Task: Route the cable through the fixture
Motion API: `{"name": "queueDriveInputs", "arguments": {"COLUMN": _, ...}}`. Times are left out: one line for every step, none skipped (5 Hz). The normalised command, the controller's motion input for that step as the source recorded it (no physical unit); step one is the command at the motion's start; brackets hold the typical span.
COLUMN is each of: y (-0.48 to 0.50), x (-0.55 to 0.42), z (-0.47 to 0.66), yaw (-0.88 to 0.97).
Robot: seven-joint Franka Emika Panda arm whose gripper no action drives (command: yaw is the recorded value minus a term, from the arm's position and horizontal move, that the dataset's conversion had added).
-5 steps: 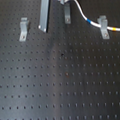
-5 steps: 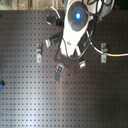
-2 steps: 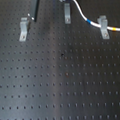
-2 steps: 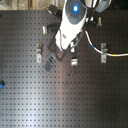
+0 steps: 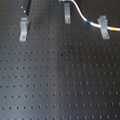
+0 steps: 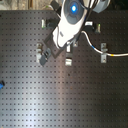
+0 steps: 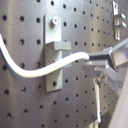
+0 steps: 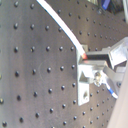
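The white cable (image 5: 83,16) runs from the top edge, past the middle grey clip (image 5: 68,13), and lies in the right grey clip (image 5: 103,27). Its blue band (image 5: 104,31) sits at that clip and its yellow band (image 5: 117,29) just beyond. In the first wrist view the cable (image 7: 35,70) crosses a grey clip (image 7: 55,52) and passes between the fingers of my gripper (image 7: 93,62), which is shut on it. The second wrist view shows the same cable (image 8: 59,22) reaching the gripper (image 8: 93,58) beside a clip (image 8: 83,76). The arm (image 6: 72,20) hides the gripper in the second exterior view.
A third grey clip (image 5: 24,29) stands at the first exterior view's left, with a dark part of the arm (image 5: 27,3) just above it. The second exterior view shows more clips (image 6: 103,53) (image 6: 67,61) on the black perforated board (image 6: 60,95) and a small blue object (image 6: 1,84) at the second exterior view's left edge.
The arm has drifted toward the first exterior view's top left, with less of it showing now. The cable stays in the right clip.
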Motion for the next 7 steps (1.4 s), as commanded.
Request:
{"name": "queueDriveInputs", "arguments": {"y": 0.020, "x": -0.023, "z": 0.14, "yaw": 0.99}}
{"name": "queueDriveInputs", "arguments": {"y": -0.003, "x": -0.027, "z": 0.19, "yaw": 1.00}}
{"name": "queueDriveInputs", "arguments": {"y": -0.114, "x": -0.209, "z": 0.32, "yaw": 0.31}}
{"name": "queueDriveInputs", "arguments": {"y": 0.000, "x": 0.000, "z": 0.01, "yaw": 0.00}}
{"name": "queueDriveInputs", "arguments": {"y": 0.108, "x": 0.051, "z": 0.14, "yaw": 0.77}}
{"name": "queueDriveInputs", "arguments": {"y": 0.058, "x": 0.033, "z": 0.16, "yaw": 0.82}}
{"name": "queueDriveInputs", "arguments": {"y": 0.015, "x": 0.058, "z": 0.15, "yaw": 0.62}}
